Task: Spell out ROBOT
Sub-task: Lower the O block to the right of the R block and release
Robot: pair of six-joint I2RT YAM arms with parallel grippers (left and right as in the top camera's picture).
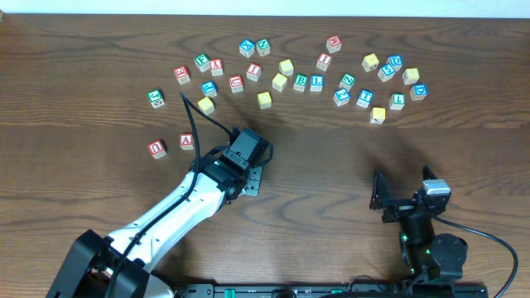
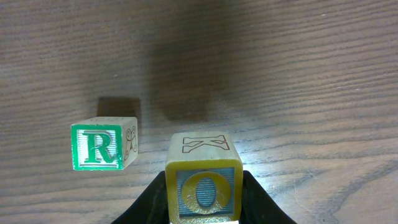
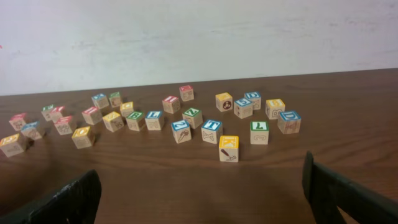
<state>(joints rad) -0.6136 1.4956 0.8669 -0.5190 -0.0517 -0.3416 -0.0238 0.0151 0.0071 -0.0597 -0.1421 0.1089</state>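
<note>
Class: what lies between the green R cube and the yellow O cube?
Only bare table lies between the R cube and the O cube, seen in the left wrist view.

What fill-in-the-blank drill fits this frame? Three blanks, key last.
The left gripper is shut on a small wooden yellow-framed cube whose front face shows the letter ___.
In the left wrist view, the small wooden green-framed R cube stands to that cube's ___.
The right gripper stands ___, holding nothing.
Missing: O; left; open.

R cube (image 2: 102, 147) left of O cube (image 2: 203, 183) | latter btwn fingers (image 2: 146, 208)
</note>
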